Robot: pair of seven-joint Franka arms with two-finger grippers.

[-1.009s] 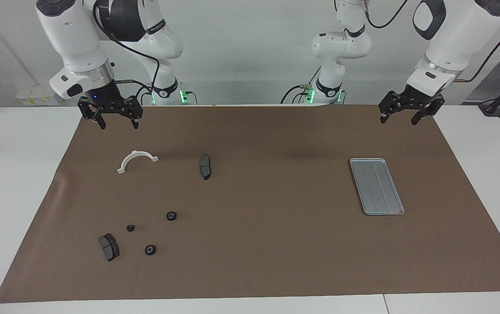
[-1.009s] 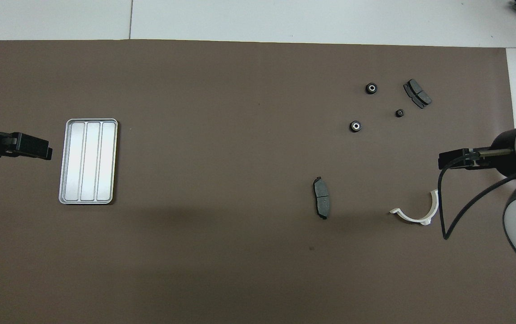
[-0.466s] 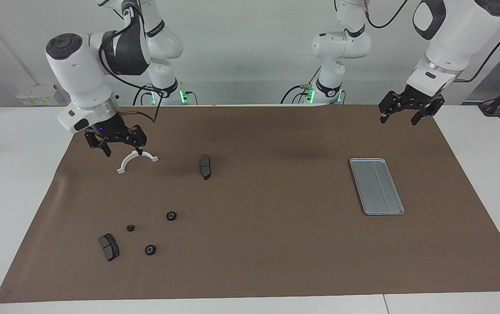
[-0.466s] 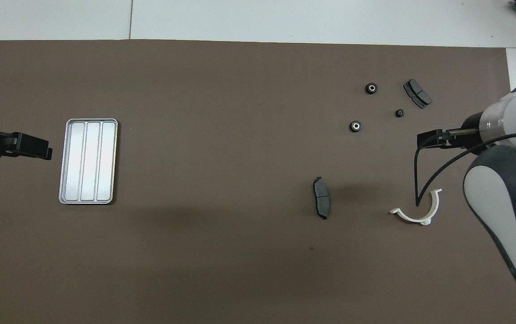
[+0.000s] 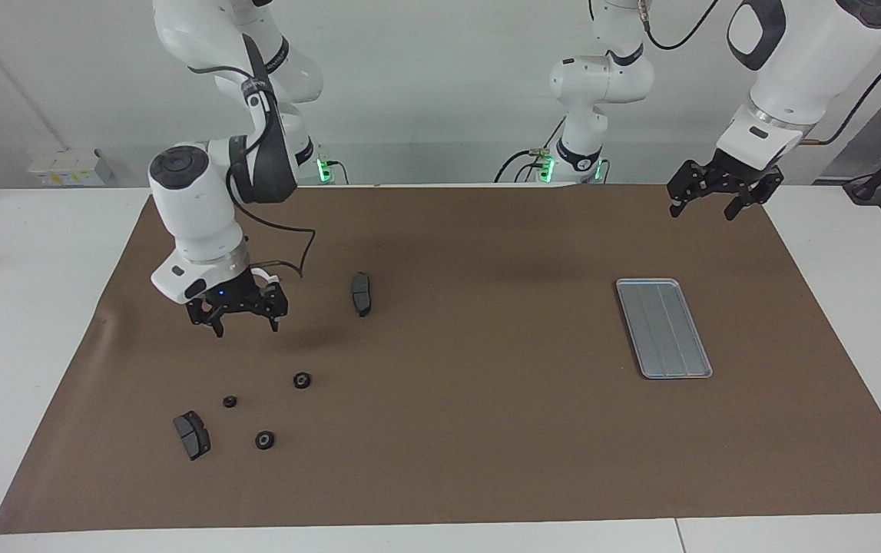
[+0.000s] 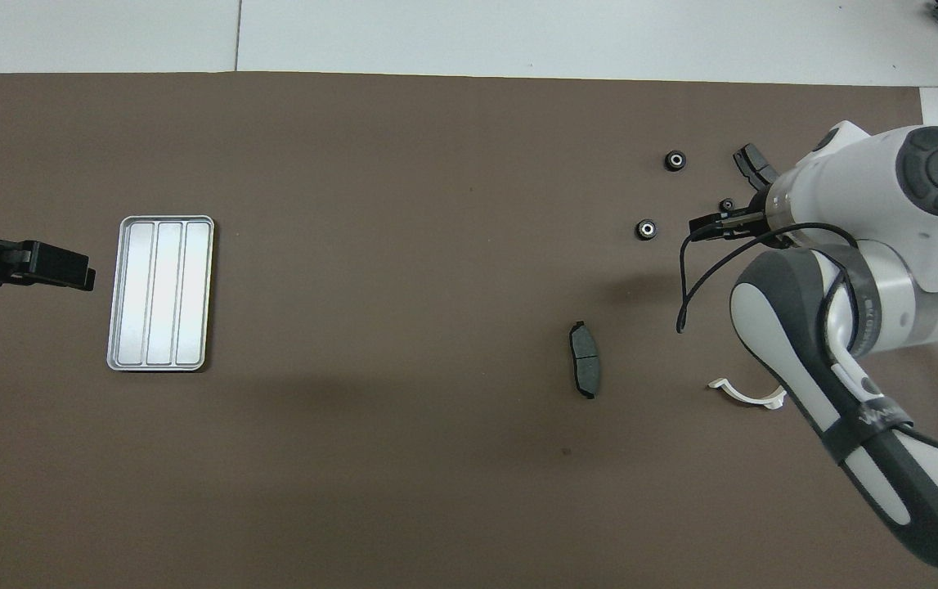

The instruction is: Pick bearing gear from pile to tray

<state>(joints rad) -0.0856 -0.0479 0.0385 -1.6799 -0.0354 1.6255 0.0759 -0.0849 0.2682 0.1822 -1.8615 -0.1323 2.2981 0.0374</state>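
The pile is three small black gears and a dark grey brake pad, scattered toward the right arm's end of the mat. A second brake pad lies nearer to the robots. My right gripper is open and empty, raised over the mat just robot-side of the gears. In the overhead view the right gripper partly covers the smallest gear. The silver tray lies empty toward the left arm's end. My left gripper waits open over the mat's edge.
A white curved bracket lies on the brown mat, nearer to the robots than the gears and partly hidden by the right arm. White tabletop surrounds the mat.
My right arm has swung out from the mat's robot-side edge, past the white bracket, and lowered toward the gears. The left arm and all the parts have not moved.
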